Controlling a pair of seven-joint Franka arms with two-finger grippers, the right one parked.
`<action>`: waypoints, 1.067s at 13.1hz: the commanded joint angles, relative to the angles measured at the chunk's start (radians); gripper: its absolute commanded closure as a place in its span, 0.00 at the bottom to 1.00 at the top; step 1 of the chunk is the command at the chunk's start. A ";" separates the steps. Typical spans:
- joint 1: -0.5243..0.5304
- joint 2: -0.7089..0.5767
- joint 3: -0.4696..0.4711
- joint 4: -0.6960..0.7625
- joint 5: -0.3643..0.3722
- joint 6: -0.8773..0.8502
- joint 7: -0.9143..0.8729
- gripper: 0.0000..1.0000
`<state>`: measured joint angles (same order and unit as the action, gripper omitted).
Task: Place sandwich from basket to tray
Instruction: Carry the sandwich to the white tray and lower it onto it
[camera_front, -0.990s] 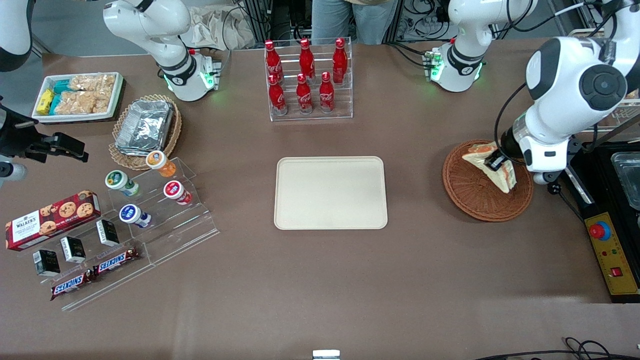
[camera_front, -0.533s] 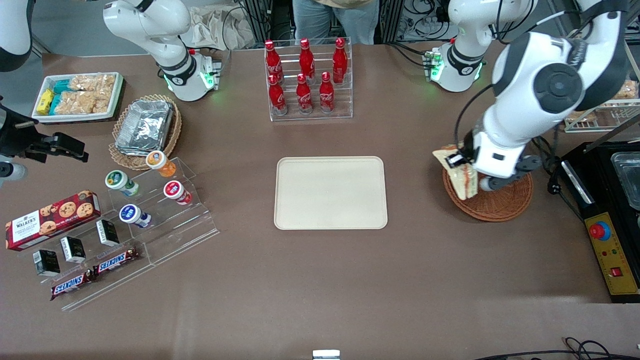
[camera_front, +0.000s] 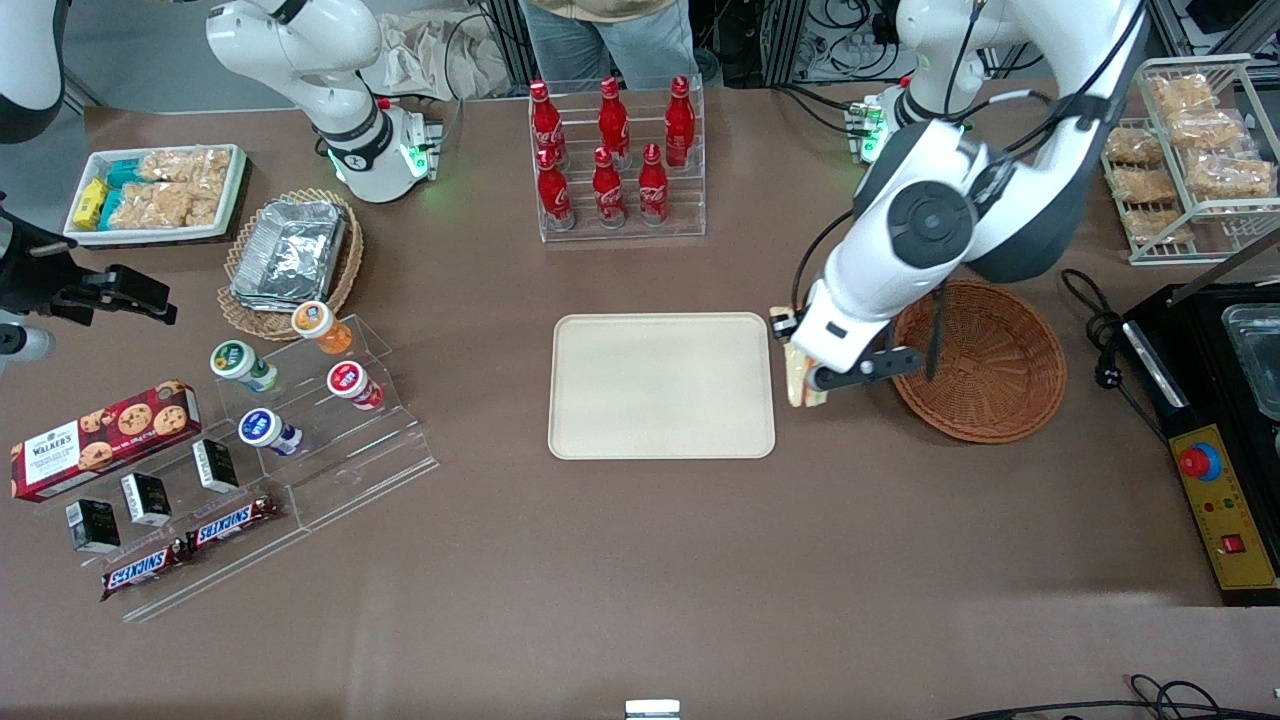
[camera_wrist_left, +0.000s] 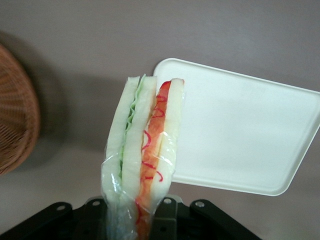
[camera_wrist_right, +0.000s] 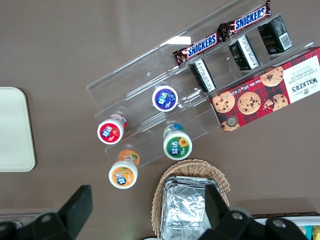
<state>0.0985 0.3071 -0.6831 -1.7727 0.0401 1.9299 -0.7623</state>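
My gripper (camera_front: 797, 365) is shut on the sandwich (camera_front: 799, 388), a plastic-wrapped white-bread wedge with green and orange-red filling. It hangs above the table in the gap between the tray (camera_front: 660, 385) and the basket (camera_front: 985, 362). The reddish-brown wicker basket holds nothing. The cream tray is bare. In the left wrist view the sandwich (camera_wrist_left: 145, 145) sticks out from my gripper (camera_wrist_left: 132, 217), its tip over the rounded corner of the tray (camera_wrist_left: 240, 135), with the basket's rim (camera_wrist_left: 15, 125) to the side.
A clear rack of red cola bottles (camera_front: 615, 160) stands farther from the front camera than the tray. Toward the parked arm's end are a tan basket with foil container (camera_front: 290, 255), an acrylic stand with cups (camera_front: 300, 390) and snacks. A black appliance (camera_front: 1230, 400) and a wire rack (camera_front: 1190, 150) sit at the working arm's end.
My gripper has lifted the sandwich out of the basket and carried it toward the tray. The basket now shows bare, and the arm has swung over with it.
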 joint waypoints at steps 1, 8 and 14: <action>-0.050 0.070 -0.026 -0.068 0.097 0.137 -0.009 1.00; -0.099 0.297 -0.006 -0.157 0.427 0.350 -0.213 1.00; -0.100 0.336 0.002 -0.133 0.466 0.354 -0.209 0.00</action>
<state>0.0014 0.6218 -0.6827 -1.9355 0.4752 2.2822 -0.9509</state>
